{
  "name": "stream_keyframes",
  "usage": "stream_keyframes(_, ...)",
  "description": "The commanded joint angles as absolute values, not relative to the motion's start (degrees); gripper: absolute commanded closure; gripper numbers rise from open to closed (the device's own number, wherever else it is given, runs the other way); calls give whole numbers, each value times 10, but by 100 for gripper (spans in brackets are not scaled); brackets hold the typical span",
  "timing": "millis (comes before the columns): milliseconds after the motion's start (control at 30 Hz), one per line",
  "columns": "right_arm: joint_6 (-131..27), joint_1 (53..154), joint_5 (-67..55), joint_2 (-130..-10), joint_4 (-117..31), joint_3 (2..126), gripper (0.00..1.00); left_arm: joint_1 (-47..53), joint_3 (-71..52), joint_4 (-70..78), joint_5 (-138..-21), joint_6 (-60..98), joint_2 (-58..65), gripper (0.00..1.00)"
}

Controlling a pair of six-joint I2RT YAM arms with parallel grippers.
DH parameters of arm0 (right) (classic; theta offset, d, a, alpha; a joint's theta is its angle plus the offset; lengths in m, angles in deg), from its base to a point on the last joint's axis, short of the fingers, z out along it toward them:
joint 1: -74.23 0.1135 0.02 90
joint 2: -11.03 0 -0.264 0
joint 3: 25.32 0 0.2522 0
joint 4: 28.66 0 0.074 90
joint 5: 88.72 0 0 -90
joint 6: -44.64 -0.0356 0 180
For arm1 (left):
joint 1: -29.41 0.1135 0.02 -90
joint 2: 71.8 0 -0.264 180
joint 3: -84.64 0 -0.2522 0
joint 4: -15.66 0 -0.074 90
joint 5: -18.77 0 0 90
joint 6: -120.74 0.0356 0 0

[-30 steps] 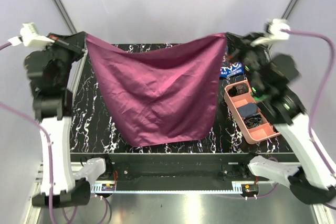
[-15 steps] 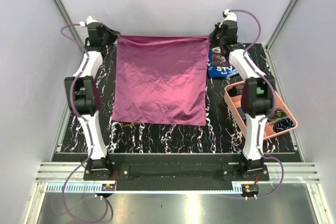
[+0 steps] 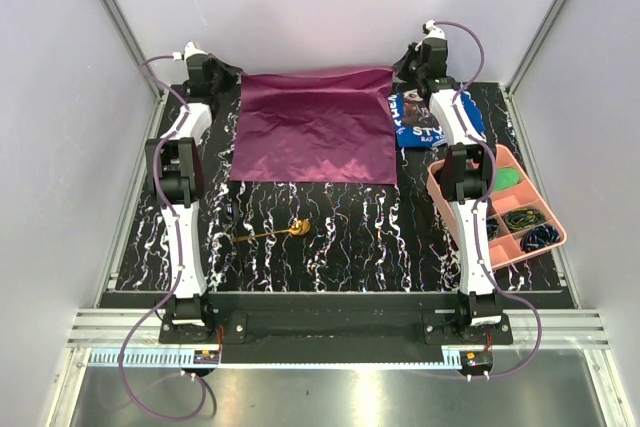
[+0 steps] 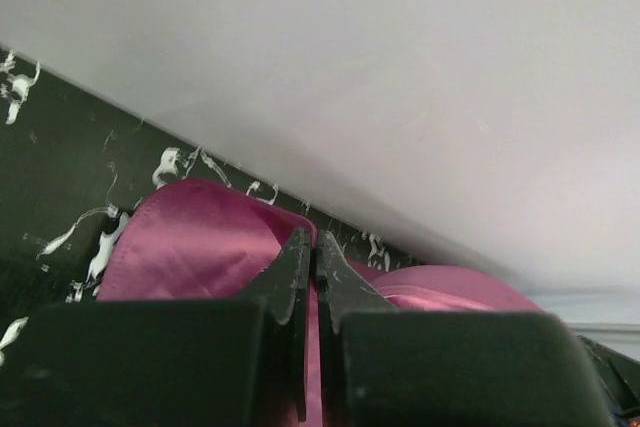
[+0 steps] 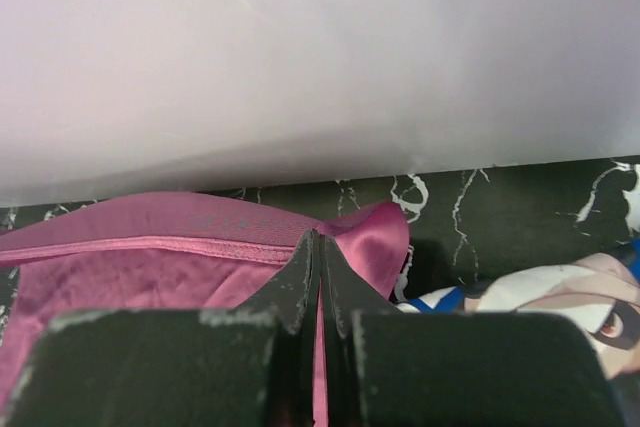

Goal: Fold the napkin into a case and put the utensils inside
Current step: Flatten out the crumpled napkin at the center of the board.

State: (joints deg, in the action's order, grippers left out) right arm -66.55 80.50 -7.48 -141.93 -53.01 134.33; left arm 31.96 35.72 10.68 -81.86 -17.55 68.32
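Top view: I have both arms stretched out to the far edge of the table [image 3: 350, 247]. The napkin [image 3: 315, 137], plum-purple and slightly shiny, lies spread over the far middle of the table, its near edge flat on the black marbled surface.

Left wrist view: the left fingers [image 4: 293, 269] are clamped together on the napkin's far-left corner, and the cloth bunches in a fold on either side of them, close to the back wall.

Right wrist view: the right fingers [image 5: 303, 269] are clamped together on the far-right corner, with the stitched hem running off to the left.

Top view: the gold spoon [image 3: 275, 233] lies bare on the table, near of the napkin and apart from it, bowl to the right and handle to the left. A blue cloth with white lettering [image 3: 412, 125] lies just right of the napkin, partly under the right arm. A pink compartment tray [image 3: 437, 187] sits at the right side.
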Motion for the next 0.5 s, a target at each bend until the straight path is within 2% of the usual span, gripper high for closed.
stream_keyframes(0,-690,807,-87,-1440,-523,1384,100,323,388,184,-798,-175,689,98)
stream_keyframes(167,-694,807,-53,-1477,-514,1424,94,321,410,209,-777,-182,719,94)
stream_keyframes(200,-696,804,-51,-1482,-513,1434,90,321,427,205,-767,-184,725,83)
stream_keyframes(233,-700,805,-48,-1487,-511,1450,75,321,436,188,-760,-188,735,71)
stream_keyframes(300,-698,805,-27,-1497,-511,1471,56,321,465,162,-747,-184,741,41)
stream_keyframes(333,-695,804,-21,-1500,-532,1480,50,322,472,119,-741,-179,738,36)
stream_keyframes(367,-693,804,-14,-1493,-552,1489,48,321,474,98,-738,-169,731,31)
stream_keyframes(400,-685,804,-6,-1484,-572,1488,45,321,470,75,-729,-139,719,15)
stream_keyframes(433,-680,804,4,-1449,-603,1475,34,317,462,21,-719,-124,686,11)
stream_keyframes(467,-679,804,6,-1426,-613,1452,31,314,448,-6,-713,-108,663,9)
